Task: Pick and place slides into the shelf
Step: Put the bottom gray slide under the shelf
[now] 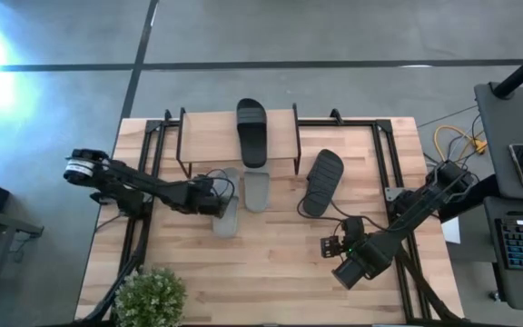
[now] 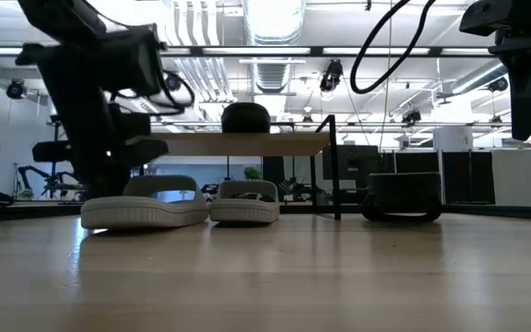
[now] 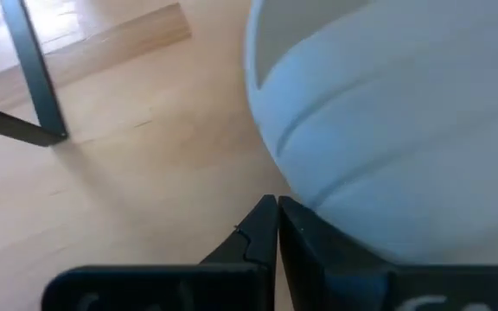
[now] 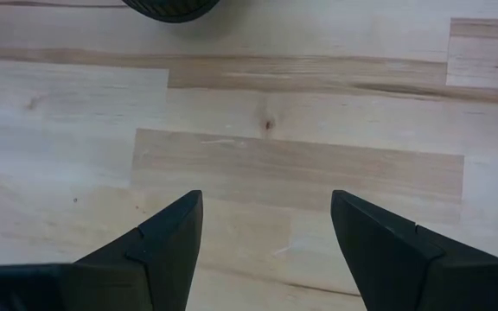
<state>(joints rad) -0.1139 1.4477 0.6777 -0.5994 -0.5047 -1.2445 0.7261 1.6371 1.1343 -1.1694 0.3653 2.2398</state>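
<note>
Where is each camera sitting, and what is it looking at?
High view: above the table, looking straight down on the shelf, four slides and both arms.
Low view: at tabletop height, looking level across at two grey slides and the shelf; arms hang in from above.
Left wrist view: on the left arm, its shut left end effector against a grey slide.
Right wrist view: on the right arm, its open right end effector over bare table.
Shared: the high and low views both show the black slide on the shelf.

Potted plant [image 1: 151, 297] at table [image 1: 271, 272] corner.
</note>
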